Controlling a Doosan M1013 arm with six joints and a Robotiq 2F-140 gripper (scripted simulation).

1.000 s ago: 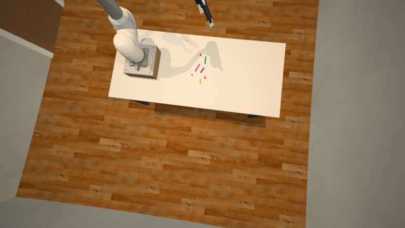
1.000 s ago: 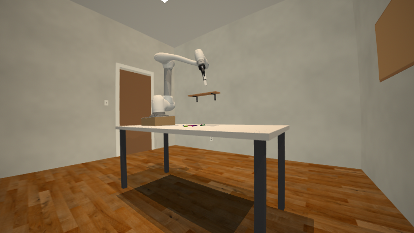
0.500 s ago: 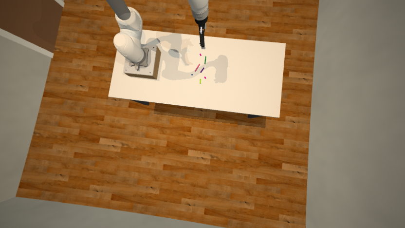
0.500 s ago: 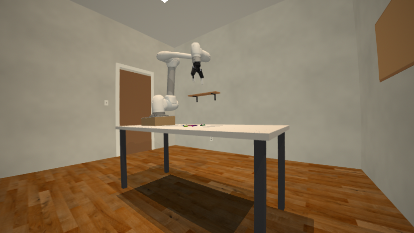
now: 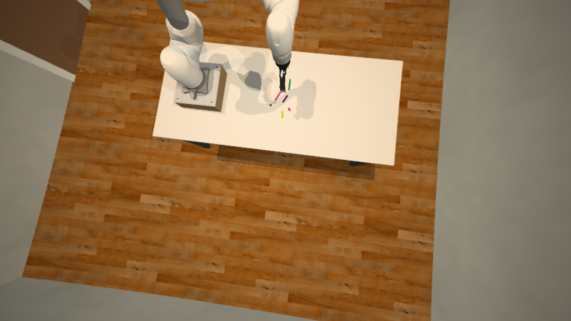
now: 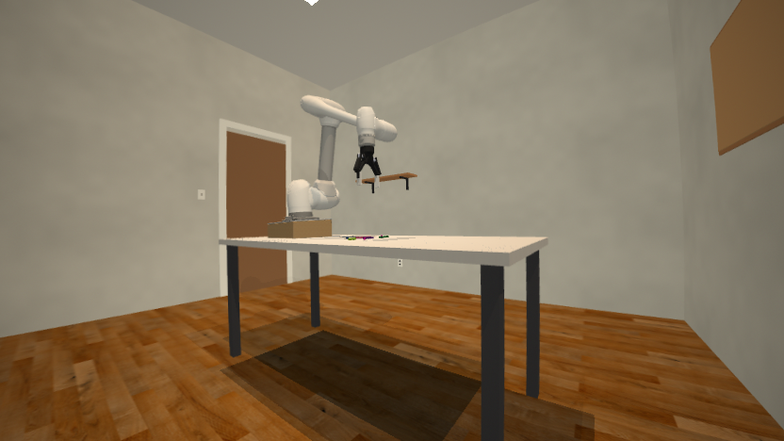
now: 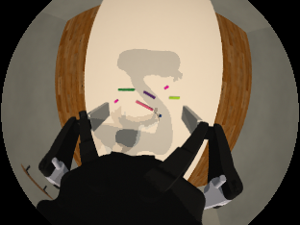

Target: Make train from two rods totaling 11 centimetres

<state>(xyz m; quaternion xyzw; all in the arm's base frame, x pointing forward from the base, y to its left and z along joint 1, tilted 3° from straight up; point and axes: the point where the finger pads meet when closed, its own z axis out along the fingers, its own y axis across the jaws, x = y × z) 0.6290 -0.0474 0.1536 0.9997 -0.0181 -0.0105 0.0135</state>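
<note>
Several short rods lie close together on the pale table (image 5: 351, 111) (image 6: 465, 244) (image 7: 161, 27). They are a green rod (image 5: 289, 84) (image 7: 125, 89), a pink rod (image 5: 277, 95) (image 7: 145, 105), a purple rod (image 5: 285, 98) (image 7: 149, 93), two small magenta rods (image 5: 289, 108) (image 7: 165, 87), a lime rod (image 5: 282, 114) (image 7: 173, 97) and a tiny blue rod (image 5: 270, 105) (image 7: 160, 116). None of them touch. In the exterior view they show only as a thin cluster (image 6: 364, 237). My gripper (image 5: 282, 88) (image 6: 367, 182) (image 7: 144, 110) is open and empty. It hangs high above the rods and points down.
The arm's base stands on a brown box (image 5: 199, 89) (image 6: 300, 228) at the table's left end. A wall shelf (image 6: 394, 177) and a door (image 6: 254, 208) are behind the table. Wooden floor surrounds the table.
</note>
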